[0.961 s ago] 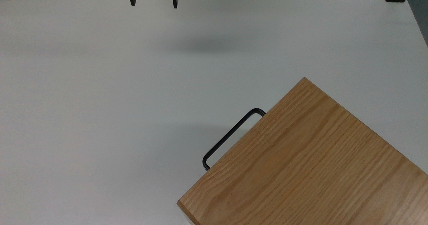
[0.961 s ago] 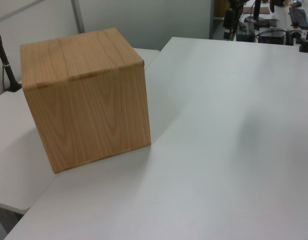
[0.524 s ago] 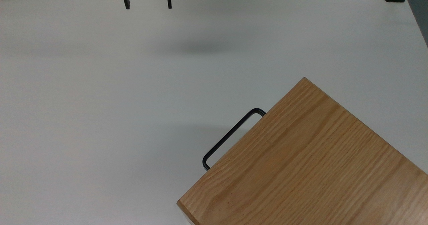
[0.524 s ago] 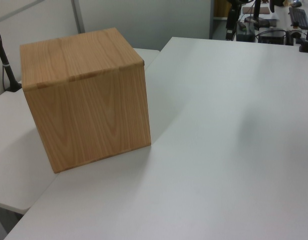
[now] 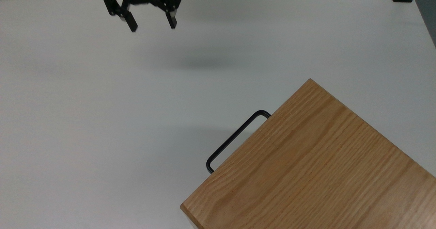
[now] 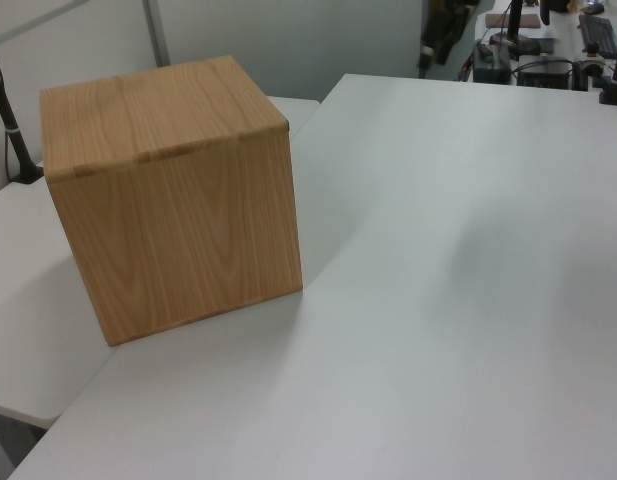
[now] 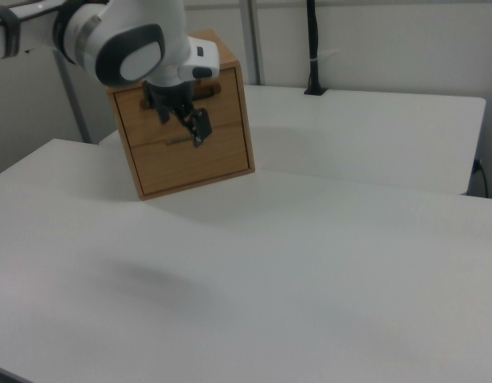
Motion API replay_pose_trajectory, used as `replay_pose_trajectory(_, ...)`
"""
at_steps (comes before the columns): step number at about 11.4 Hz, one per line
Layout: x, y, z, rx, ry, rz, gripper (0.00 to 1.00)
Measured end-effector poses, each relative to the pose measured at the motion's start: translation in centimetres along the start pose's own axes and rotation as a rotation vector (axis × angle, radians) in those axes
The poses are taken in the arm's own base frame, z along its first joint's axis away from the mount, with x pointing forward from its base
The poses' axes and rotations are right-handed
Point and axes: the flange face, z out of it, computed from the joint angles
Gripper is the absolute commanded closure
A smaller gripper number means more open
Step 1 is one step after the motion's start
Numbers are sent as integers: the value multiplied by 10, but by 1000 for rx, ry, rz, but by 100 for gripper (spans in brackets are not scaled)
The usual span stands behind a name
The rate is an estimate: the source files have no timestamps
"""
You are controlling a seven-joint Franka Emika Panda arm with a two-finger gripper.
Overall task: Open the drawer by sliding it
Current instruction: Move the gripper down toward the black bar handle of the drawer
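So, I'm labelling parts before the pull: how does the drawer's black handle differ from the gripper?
The handle is one thin bent bar; the gripper is a bulky body with two fingers, spread open. The handle sticks out from under the oak cabinet top; the gripper hangs free above the white table, far from the handle. Both are black.
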Motion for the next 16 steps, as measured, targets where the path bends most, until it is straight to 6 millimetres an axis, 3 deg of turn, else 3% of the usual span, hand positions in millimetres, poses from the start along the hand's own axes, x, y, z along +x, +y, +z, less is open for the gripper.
replay_pose_trajectory(1, 13, 2, 12, 83, 60, 125, 5)
replay_pose_trajectory(2, 25, 5, 28, 149, 111, 243, 19)
replay_pose_trajectory(4, 42, 2, 65, 214, 184, 440, 72)
replay_pose_trajectory(6, 52, -15, 94, 266, 211, 594, 70)
replay_pose_trajectory(9, 63, -56, 123, 326, 184, 627, 69)
replay_pose_trajectory(10, 70, -69, 136, 342, 191, 621, 64)
replay_pose_trajectory(12, 82, -88, 162, 364, 225, 610, 34)
replay_pose_trajectory(14, 87, -98, 170, 381, 256, 605, 29)
replay_pose_trajectory(16, 87, -93, 172, 376, 256, 611, 29)
